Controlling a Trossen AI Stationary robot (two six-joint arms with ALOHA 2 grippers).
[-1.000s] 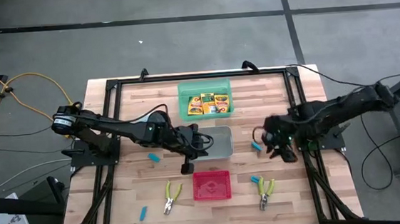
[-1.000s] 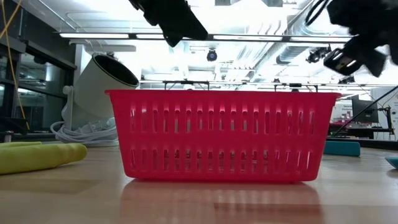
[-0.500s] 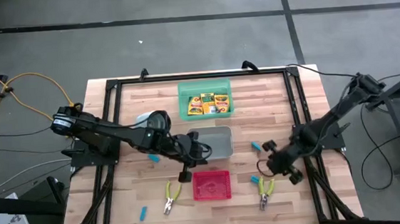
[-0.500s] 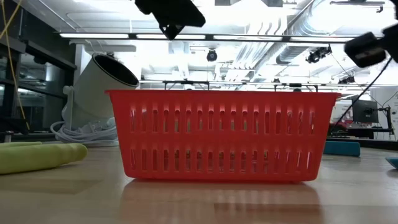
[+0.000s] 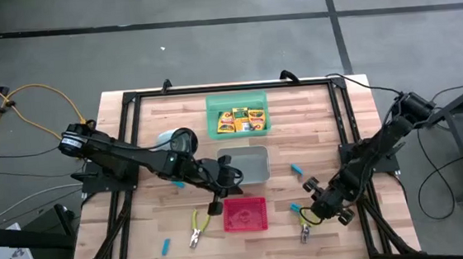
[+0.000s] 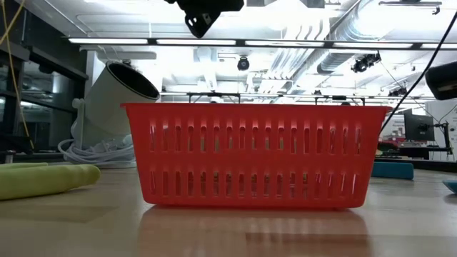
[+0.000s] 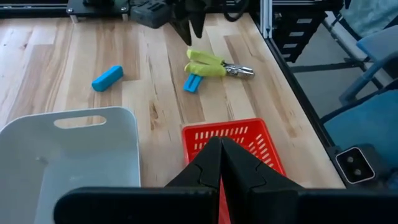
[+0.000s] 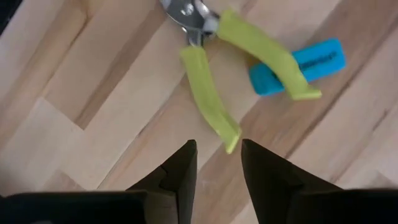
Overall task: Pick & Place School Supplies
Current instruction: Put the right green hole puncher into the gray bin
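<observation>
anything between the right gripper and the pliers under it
No: in the right wrist view only bare wood shows between the right gripper and the pliers.

School supplies lie scattered across a wooden table.
Yellow-orange crayon boxes [image 5: 244, 120] sit packed together at the far side; two pliers [image 5: 196, 228] [image 5: 305, 223] with yellow-green handles lie flat near the front, the right pair's handle overlapping a light-blue piece [image 8: 298, 65]; other blue pieces [image 5: 297, 169] [image 5: 166, 246] lie apart.
</observation>
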